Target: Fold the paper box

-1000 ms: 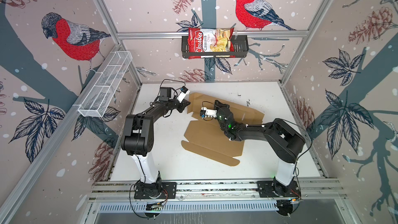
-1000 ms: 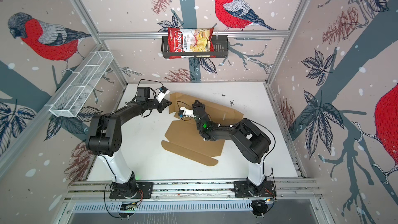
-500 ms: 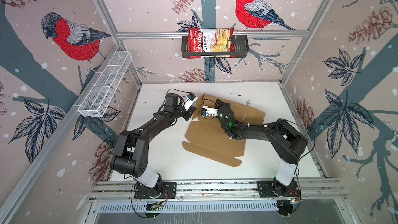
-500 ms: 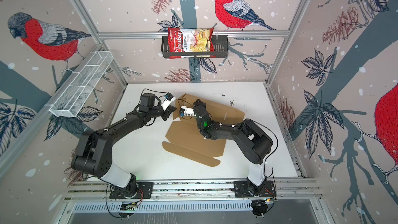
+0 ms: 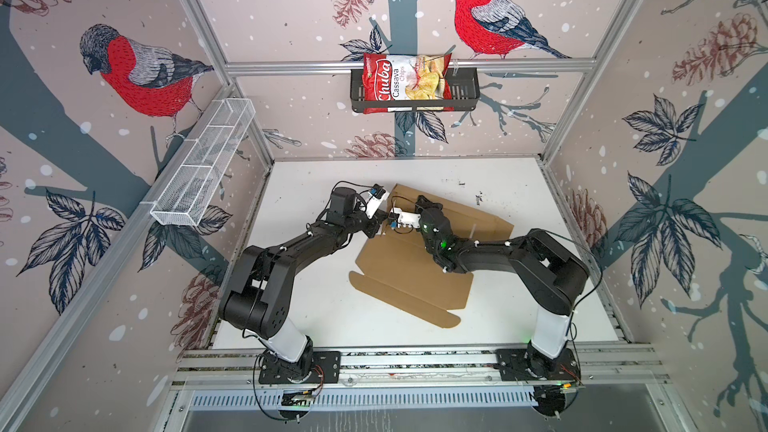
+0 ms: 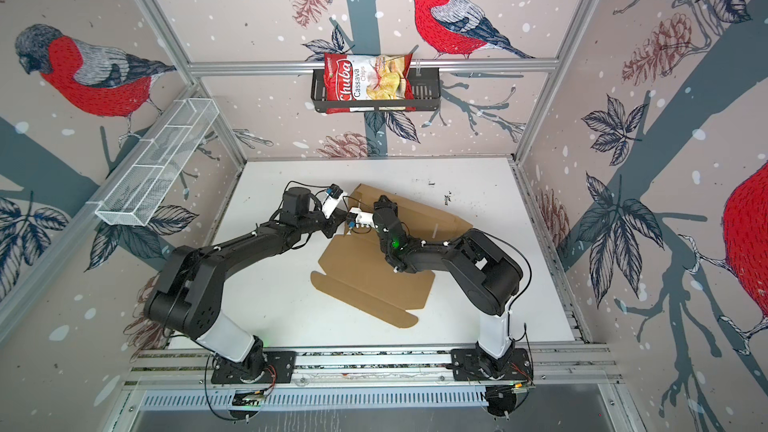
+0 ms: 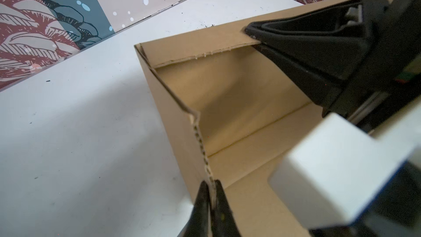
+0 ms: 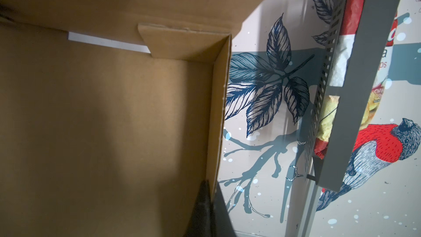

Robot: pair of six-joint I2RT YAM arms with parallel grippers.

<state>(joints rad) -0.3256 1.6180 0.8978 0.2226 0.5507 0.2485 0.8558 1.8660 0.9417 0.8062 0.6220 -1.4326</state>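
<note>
The paper box (image 5: 411, 276) (image 6: 374, 280) is a brown cardboard sheet lying mid-table, its far end folded up into walls. My left gripper (image 5: 377, 227) (image 6: 338, 227) is at the box's far left corner. In the left wrist view it (image 7: 210, 184) is shut on the corrugated edge of the raised side wall (image 7: 177, 119). My right gripper (image 5: 420, 200) (image 6: 380, 201) reaches in from the right and is shut on the upright far wall (image 7: 205, 39). In the right wrist view its fingers (image 8: 202, 201) straddle a wall's edge (image 8: 218, 110). The two wrists nearly touch.
A red chips bag (image 5: 407, 83) sits in a black basket on the back wall. On the left wall hangs a white wire tray (image 5: 203, 164). Patterned cell walls close in the white table (image 5: 316, 309) on three sides, and an aluminium rail (image 5: 415, 357) runs along the front.
My left arm has swung in from the left and its gripper now sits at the box's left corner, close to the right wrist. The far end of the box stands more upright.
</note>
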